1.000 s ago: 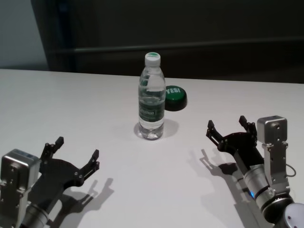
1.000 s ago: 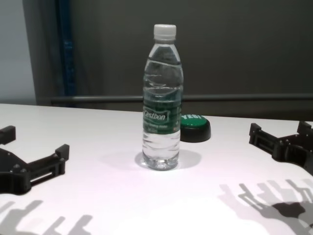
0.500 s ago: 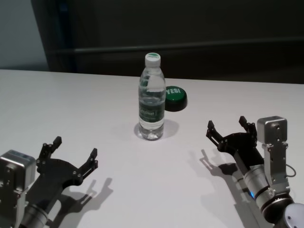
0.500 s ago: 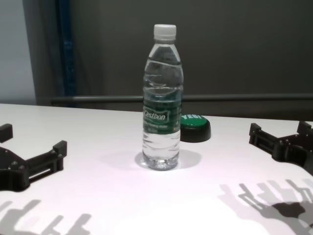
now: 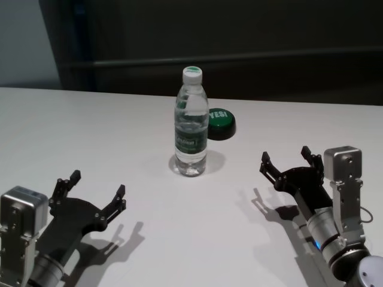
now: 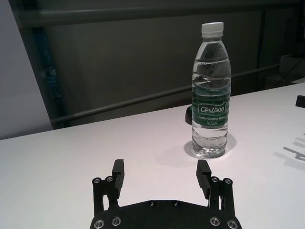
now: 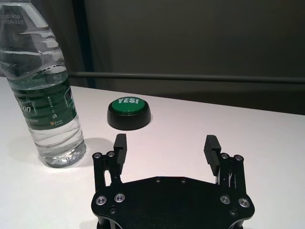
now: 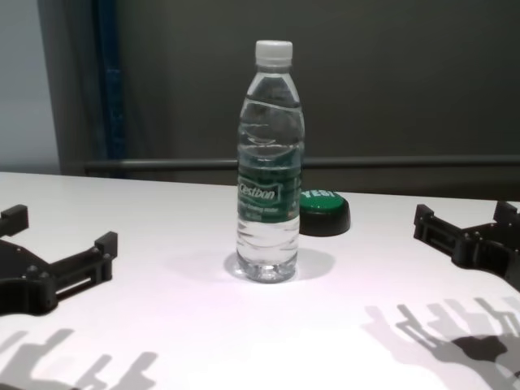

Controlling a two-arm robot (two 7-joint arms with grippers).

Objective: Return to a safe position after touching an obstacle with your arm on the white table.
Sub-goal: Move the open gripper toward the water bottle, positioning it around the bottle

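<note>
The obstacle, a clear water bottle (image 5: 191, 128) with a white cap and a green label, stands upright mid-table on the white table (image 5: 90, 131). My left gripper (image 5: 98, 183) hovers low over the near left of the table, open and empty, well short of the bottle (image 6: 211, 100) and to its left. My right gripper (image 5: 285, 154) is at the near right, also open and empty, with the bottle (image 7: 43, 95) ahead and to its left. Neither arm touches the bottle (image 8: 270, 179).
A low round green button (image 5: 220, 121) marked "YES!" on a black base sits just behind and to the right of the bottle. A dark wall with a horizontal rail runs behind the table's far edge.
The left gripper has shifted only slightly, staying low at the near left. The right gripper and the bottle have not moved.
</note>
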